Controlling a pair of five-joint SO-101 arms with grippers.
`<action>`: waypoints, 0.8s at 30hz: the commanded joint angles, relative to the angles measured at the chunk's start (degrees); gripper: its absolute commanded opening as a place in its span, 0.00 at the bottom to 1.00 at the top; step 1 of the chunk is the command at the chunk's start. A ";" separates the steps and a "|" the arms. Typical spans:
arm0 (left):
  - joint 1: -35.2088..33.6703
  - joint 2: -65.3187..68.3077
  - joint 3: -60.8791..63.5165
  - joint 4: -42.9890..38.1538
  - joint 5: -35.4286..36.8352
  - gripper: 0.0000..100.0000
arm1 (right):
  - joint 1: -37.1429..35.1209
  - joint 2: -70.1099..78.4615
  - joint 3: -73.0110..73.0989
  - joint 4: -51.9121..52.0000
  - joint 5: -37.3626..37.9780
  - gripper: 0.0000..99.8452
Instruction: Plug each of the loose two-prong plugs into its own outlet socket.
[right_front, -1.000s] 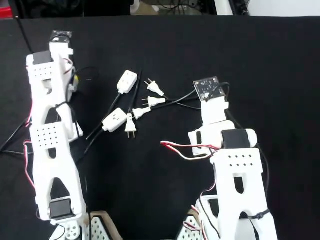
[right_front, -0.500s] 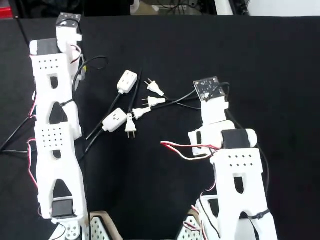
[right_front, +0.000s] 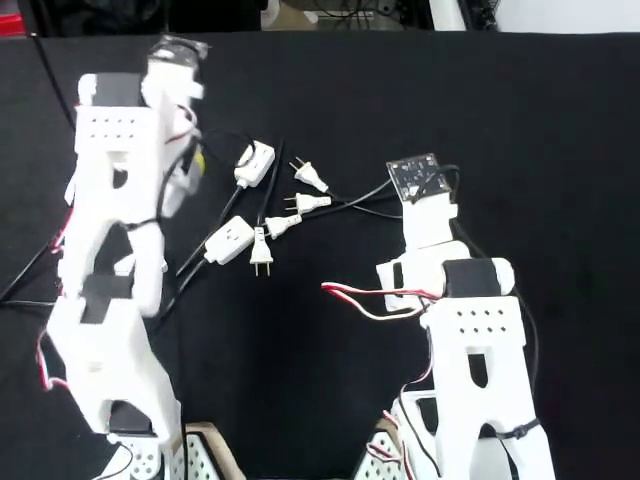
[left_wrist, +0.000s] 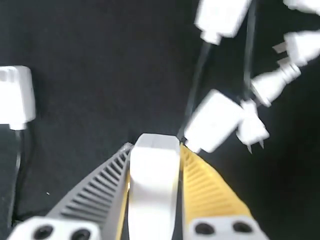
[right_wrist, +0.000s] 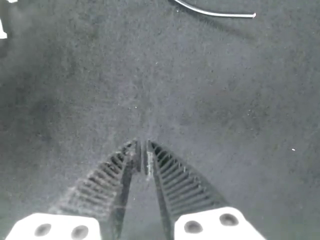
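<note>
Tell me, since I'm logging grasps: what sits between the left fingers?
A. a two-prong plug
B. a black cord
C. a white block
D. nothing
C: in the left wrist view a white block is clamped between the left fingers, while the plugs lie apart on the table.

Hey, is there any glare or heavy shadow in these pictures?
High view: even light, white two-prong plugs cast no marked shadow on the black cloth table. Left wrist view: white plastic block in the jaws glares. Right wrist view: dim, no glare.
</note>
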 joint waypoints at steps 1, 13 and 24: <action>6.46 -7.65 8.48 0.26 -3.52 0.03 | 2.73 -0.13 -0.40 -0.70 -0.18 0.02; 22.29 -16.62 42.33 -20.84 -5.80 0.03 | 4.57 -0.31 -0.84 -0.26 -0.18 0.02; 36.44 -20.04 58.33 -37.10 -5.36 0.03 | 15.03 -0.31 -6.73 4.31 1.49 0.02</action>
